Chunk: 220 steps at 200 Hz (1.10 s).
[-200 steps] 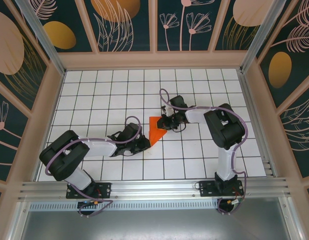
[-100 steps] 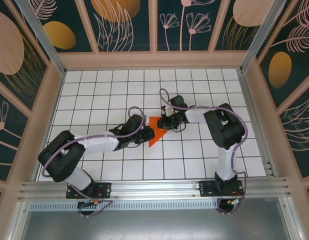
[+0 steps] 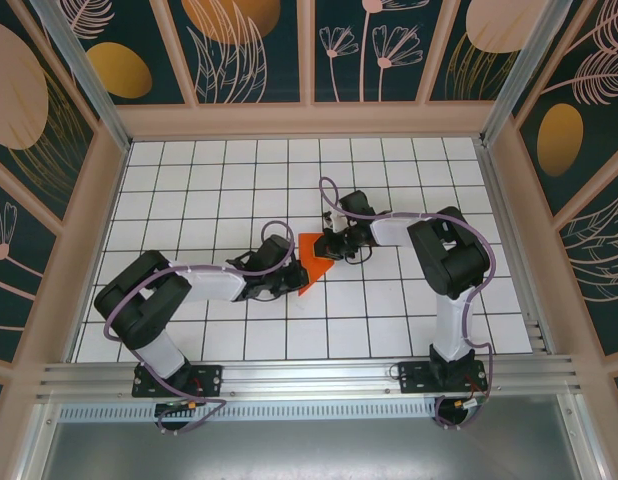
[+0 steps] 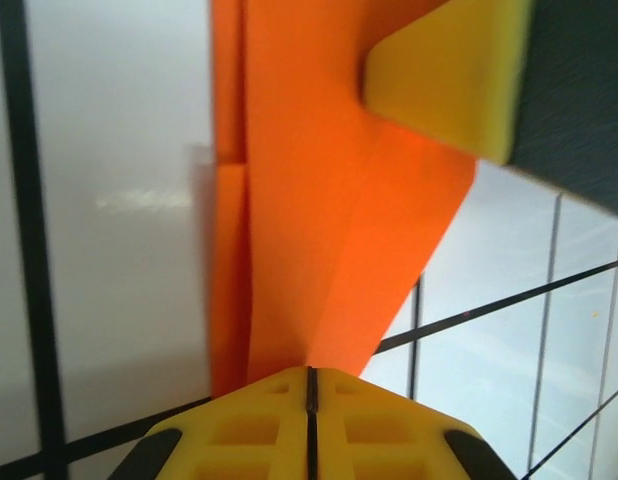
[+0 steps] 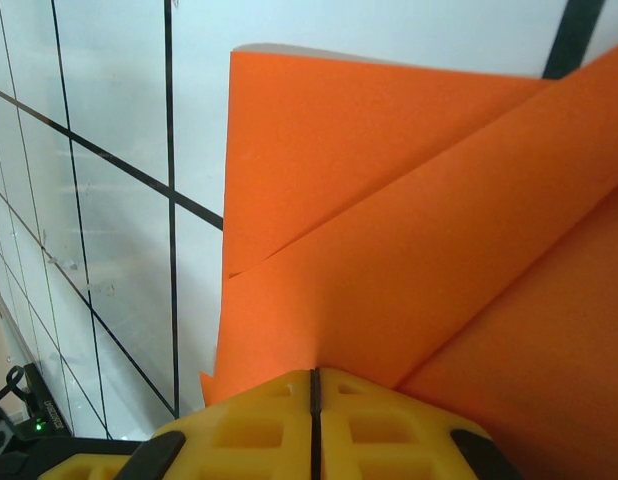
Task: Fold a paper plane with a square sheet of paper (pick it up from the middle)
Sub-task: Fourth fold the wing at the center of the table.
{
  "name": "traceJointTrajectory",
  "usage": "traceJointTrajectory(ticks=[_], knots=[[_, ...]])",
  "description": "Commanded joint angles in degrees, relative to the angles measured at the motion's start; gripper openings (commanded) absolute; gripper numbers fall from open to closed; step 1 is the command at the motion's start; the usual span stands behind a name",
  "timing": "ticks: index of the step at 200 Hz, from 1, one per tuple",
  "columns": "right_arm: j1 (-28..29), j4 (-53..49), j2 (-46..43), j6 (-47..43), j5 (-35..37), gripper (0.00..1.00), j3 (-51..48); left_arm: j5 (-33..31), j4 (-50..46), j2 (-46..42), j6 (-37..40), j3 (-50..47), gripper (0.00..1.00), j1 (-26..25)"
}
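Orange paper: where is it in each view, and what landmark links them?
Top external: orange paper at the picture's centre, mid-table.
Left wrist: orange paper in the centre, running from top edge to bottom.
Right wrist: orange paper across centre and right.
Shared landmark: white black-gridded table.

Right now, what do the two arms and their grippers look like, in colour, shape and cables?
Both the left arm and the right arm have bulky black joints, white link covers and a thin purple cable looping alongside. The left gripper and the right gripper carry yellow fingers moulded with square recesses, on black bodies.
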Motion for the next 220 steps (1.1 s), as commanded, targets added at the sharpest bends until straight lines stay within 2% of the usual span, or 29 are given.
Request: traceJointTrajectory(ticks=[1, 82, 108, 220], knots=[[-0.4, -2.8, 4.4, -0.4, 7.5, 0.10, -0.8, 1.7, -0.8, -0.7, -0.9, -2.5, 0.11, -0.1], [-0.4, -3.2, 4.4, -0.4, 7.9, 0.10, -0.7, 4.5, -3.7, -3.6, 0.4, -6.3, 0.09, -1.1], [-0.5, -3.2, 4.4, -0.3, 8.0, 0.10, -0.7, 3.1, -7.7, -3.8, 2.9, -6.0, 0.06, -2.1], [-0.7, -3.4, 4.6, -0.4, 8.3, 0.10, -0.8, 1.3, -15.6, -6.9, 8.1, -5.9, 0.02, -3.2]])
